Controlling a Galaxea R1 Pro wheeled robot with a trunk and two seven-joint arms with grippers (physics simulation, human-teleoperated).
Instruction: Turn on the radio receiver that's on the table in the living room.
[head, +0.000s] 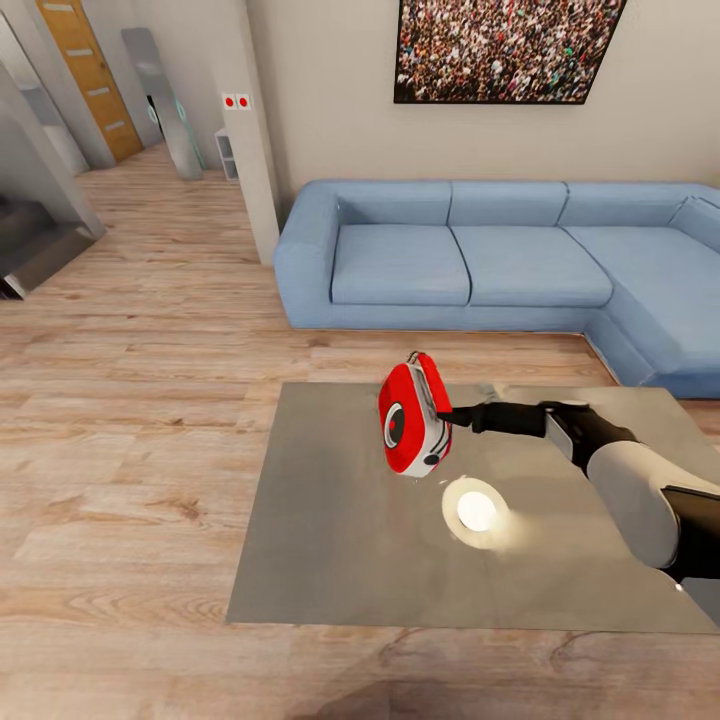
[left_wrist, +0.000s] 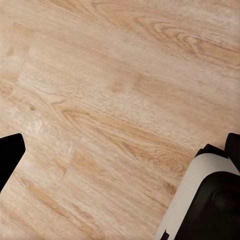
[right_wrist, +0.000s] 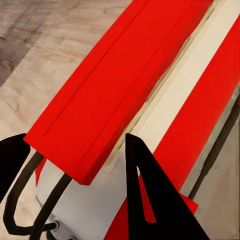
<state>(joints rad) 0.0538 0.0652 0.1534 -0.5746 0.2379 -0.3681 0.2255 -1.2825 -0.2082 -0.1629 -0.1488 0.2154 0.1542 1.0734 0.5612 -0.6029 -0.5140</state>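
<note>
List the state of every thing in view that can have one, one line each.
radio receiver: tilted, apparently off the table top, gripped by its red handle.
right gripper: shut on the radio receiver.
left gripper: over the wood floor, holding nothing visible; open or shut cannot be told.
table: glossy top, reflecting a lamp.
orange door: closed.

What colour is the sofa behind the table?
Light blue; the sofa shows best in the head view.

A home living room: blue corner sofa (head: 520, 265); low grey table (head: 330, 540); crowd picture (head: 500, 48); wood-plank floor (head: 130, 420).
</note>
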